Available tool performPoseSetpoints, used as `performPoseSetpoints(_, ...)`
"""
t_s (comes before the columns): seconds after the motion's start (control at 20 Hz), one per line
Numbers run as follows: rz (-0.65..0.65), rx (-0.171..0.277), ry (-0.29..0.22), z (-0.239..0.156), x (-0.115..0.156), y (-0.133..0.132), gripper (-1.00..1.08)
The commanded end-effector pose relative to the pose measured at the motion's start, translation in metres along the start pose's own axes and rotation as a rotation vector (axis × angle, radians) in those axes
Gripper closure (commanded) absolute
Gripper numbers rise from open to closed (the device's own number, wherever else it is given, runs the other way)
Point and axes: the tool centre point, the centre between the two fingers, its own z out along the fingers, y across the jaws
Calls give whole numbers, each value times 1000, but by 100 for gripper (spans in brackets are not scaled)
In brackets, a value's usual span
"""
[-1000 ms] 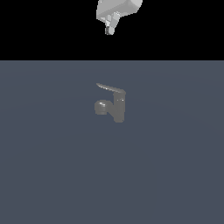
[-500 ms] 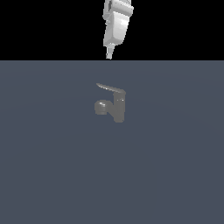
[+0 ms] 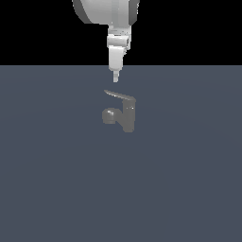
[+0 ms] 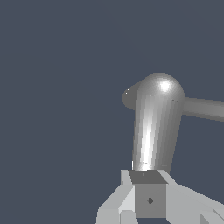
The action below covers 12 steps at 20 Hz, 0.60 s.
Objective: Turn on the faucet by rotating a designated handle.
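The dark grey faucet (image 3: pixel 127 116) stands upright on the flat grey floor, with its short rounded spout stub (image 3: pixel 109 115) pointing to the exterior view's left. The thin handle (image 3: pixel 116 94) sticks out sideways from the top of the body. My gripper (image 3: pixel 115 78) hangs vertically just above the handle's free tip, apart from it, with its fingers together and empty. In the wrist view the handle (image 4: pixel 155 127) is a shiny lever running from the faucet's top toward my gripper (image 4: pixel 148 194). The spout (image 4: pixel 204 108) runs off sideways from it.
The plain grey floor (image 3: pixel 56 179) spreads around the faucet in every direction. The white arm (image 3: pixel 106 12) comes down from above the faucet, at the top of the exterior view.
My gripper has come down from the top of the exterior view, drifting slightly to that view's left, and its tip now hangs close above the handle's free end. The faucet has not moved.
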Motion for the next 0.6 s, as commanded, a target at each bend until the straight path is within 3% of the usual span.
performPoseSetpoints(0.0,54,10,26,15,-2,-10,108)
performPoseSetpoints(0.55,174,41,94,52,-9,-31,108)
